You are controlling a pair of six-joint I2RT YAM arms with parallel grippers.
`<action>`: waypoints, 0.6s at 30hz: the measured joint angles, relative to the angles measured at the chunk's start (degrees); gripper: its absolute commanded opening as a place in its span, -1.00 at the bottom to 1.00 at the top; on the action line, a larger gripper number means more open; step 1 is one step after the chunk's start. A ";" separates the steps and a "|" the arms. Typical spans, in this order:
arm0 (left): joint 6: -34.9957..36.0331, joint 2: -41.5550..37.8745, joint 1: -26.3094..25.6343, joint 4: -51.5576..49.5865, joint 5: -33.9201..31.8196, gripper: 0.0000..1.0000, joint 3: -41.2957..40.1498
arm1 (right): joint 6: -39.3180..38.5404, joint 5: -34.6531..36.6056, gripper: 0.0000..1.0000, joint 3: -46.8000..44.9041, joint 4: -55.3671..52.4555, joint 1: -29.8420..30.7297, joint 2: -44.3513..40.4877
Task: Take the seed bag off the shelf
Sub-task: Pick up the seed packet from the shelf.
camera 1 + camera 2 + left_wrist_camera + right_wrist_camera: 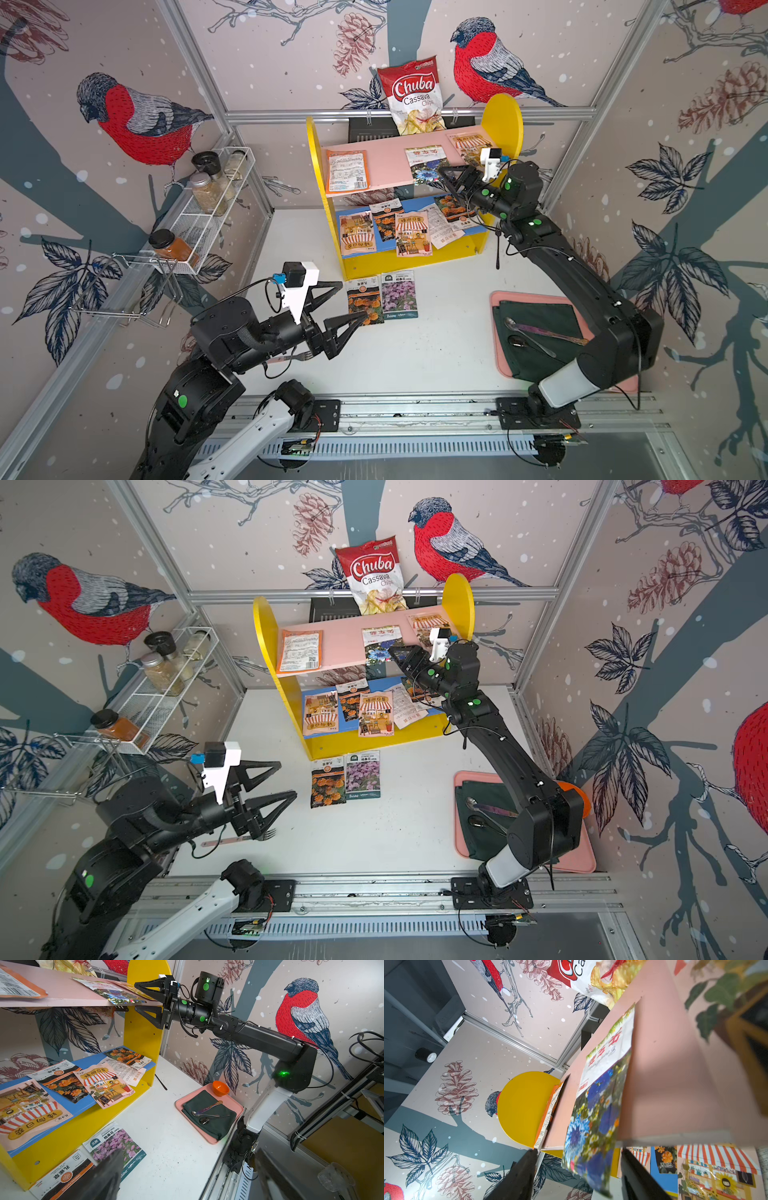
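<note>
Well forward, right gripper (577,1151) straddles seed bag (600,1105) at shelf (505,120) — jaws apart.

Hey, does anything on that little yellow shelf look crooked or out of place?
Yes. The blue-flower seed packet hangs over the pink board's front edge, between the right tool's open jaws. Lower packets lie overlapped and skewed.

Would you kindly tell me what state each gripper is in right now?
Left gripper: open, empty.
Right gripper: open, jaws either side of the blue-flower seed bag at its overhanging end, not yet clamped.
</note>
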 measured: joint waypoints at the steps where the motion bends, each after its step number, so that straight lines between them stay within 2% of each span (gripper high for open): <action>1: 0.00 -0.31 0.00 -0.15 0.07 0.97 -0.04 | 0.74 -0.26 0.21 0.22 0.04 0.00 0.35; 11: 0.00 -2.19 0.00 -1.99 -0.02 0.97 -0.81 | 2.43 -0.39 -0.26 0.52 -0.24 -0.04 1.60; 18: -0.04 -3.26 0.00 -2.01 -0.24 0.97 -1.97 | 2.89 -0.42 -0.34 0.26 -0.33 -0.37 1.60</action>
